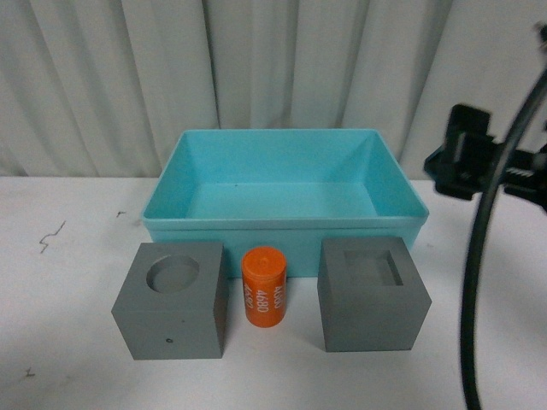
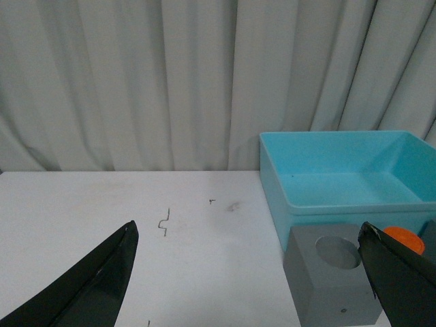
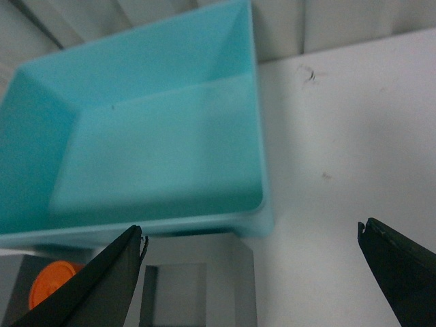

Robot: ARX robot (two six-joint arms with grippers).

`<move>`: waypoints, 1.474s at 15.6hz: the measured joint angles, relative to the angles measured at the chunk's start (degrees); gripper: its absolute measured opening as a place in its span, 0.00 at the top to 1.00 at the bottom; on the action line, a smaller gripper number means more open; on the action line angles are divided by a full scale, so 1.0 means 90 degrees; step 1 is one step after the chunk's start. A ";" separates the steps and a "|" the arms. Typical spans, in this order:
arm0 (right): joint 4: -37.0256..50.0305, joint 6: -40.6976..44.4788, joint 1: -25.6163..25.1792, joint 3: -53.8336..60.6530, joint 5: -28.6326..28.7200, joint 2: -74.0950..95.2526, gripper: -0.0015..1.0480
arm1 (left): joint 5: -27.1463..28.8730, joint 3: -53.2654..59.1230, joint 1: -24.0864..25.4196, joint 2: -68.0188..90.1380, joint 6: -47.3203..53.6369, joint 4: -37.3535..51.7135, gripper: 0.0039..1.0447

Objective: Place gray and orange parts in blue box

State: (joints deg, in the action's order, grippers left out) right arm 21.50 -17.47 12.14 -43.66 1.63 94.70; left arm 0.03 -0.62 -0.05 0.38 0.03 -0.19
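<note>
Both hands are spread wide, holding and touching nothing: the left hand [image 2: 252, 286] above the white table [image 2: 136, 204] beside the blue box [image 1: 282, 224], the right hand [image 3: 252, 272] in the air near the box's right side. Just in front of the smooth, thin-rimmed plastic box stand a matte gray cube with a round recess [image 1: 171, 299], an upright orange cylinder [image 1: 264, 289] with white digits, and a gray cube with a square recess [image 1: 372, 295].

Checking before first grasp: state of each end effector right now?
Left end effector: open, holding nothing.
Right end effector: open, holding nothing.
</note>
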 joint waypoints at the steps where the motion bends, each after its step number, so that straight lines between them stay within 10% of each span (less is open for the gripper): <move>1: -0.0350 -0.0005 0.0182 -0.0296 0.0097 0.0534 0.06 | -0.0002 0.0000 0.0000 0.0000 0.0000 0.0000 0.06; 12: -0.1001 -0.0138 0.0396 -0.0894 0.0464 0.1880 0.06 | -0.0002 0.0000 0.0000 0.0000 0.0000 0.0000 0.06; 18: -0.0882 -0.0221 0.0362 -0.0843 0.0408 0.1872 0.75 | -0.0002 0.0000 0.0000 0.0000 0.0000 0.0000 0.06; 23: -0.1049 -0.0092 0.0350 0.0092 0.0398 0.0488 0.82 | -0.0002 0.0000 0.0000 0.0000 0.0000 0.0000 0.06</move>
State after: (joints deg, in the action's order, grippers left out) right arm 12.05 -18.31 15.29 -42.83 5.21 99.09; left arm 0.01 -0.62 -0.05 0.38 0.03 -0.19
